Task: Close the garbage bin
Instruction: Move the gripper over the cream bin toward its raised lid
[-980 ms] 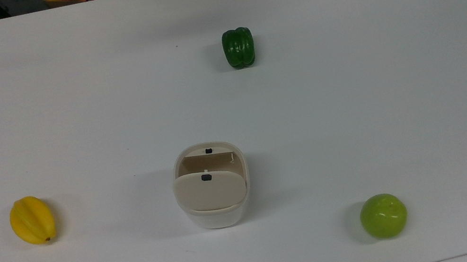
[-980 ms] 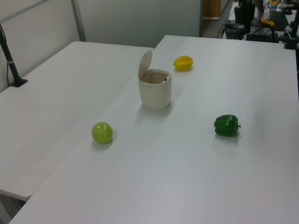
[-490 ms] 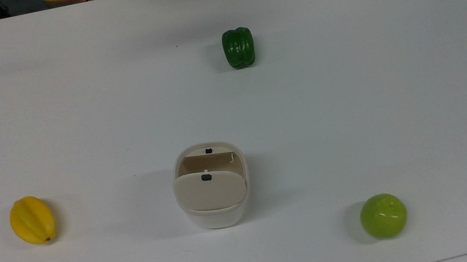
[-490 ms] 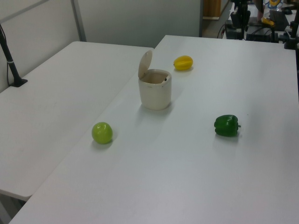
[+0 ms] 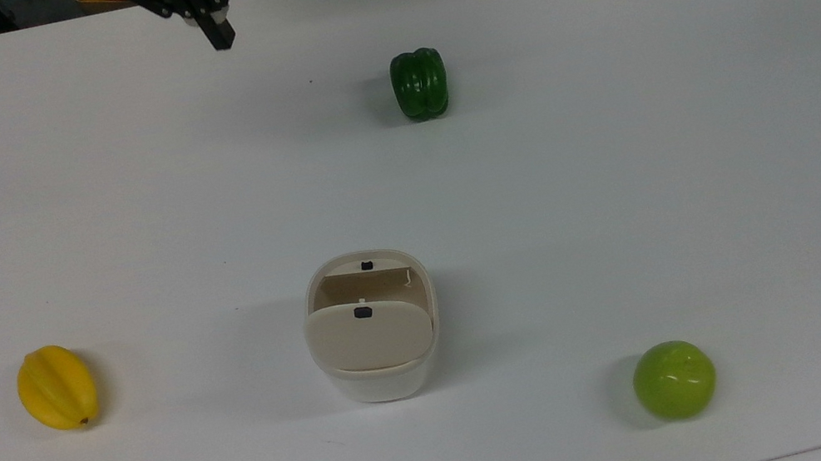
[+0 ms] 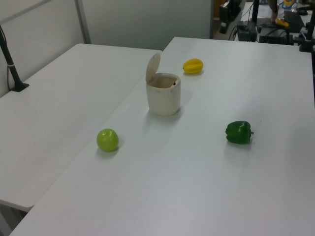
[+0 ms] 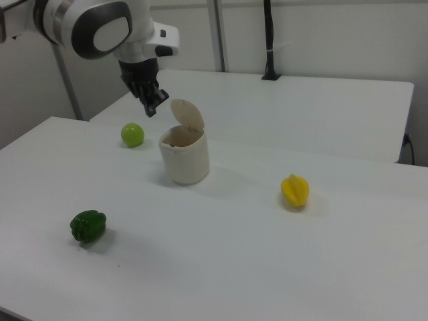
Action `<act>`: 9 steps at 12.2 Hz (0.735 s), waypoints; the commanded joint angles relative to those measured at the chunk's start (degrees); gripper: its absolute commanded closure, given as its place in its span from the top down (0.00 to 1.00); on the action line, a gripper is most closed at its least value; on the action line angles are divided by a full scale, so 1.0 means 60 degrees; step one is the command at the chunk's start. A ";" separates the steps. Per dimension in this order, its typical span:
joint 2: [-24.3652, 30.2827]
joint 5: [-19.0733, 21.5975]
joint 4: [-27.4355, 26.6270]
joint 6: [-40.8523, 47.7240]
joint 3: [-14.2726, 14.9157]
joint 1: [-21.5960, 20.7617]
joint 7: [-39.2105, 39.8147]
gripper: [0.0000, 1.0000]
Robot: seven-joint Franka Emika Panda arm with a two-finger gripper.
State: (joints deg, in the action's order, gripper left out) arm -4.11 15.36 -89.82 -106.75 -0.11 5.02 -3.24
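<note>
Approaching: gripper (image 7: 156, 107), fingers apparently pressed together, at 11 o'clock in the top view, well apart from the garbage bin (image 5: 375, 330) at table centre. Lid (image 7: 188, 116) upright; advised: come over it, push it down onto the rim.

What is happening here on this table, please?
A robot arm's gripper hangs in the air above the white table, holding nothing. The garbage bin stands open, its lid tilted up. A yellow fruit, a green apple and a green pepper lie apart, untouched.
</note>
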 commanded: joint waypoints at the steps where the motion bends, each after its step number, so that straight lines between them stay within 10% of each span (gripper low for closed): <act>1: -0.0340 0.0559 0.0101 -0.1453 0.0004 -0.0060 0.0026 0.00; 9: -0.0940 0.0618 0.0277 -0.4735 -0.0025 -0.0704 0.0144 0.00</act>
State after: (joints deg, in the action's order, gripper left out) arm -9.01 18.59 -88.71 -130.65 -0.40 2.11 -3.21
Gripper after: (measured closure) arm 0.991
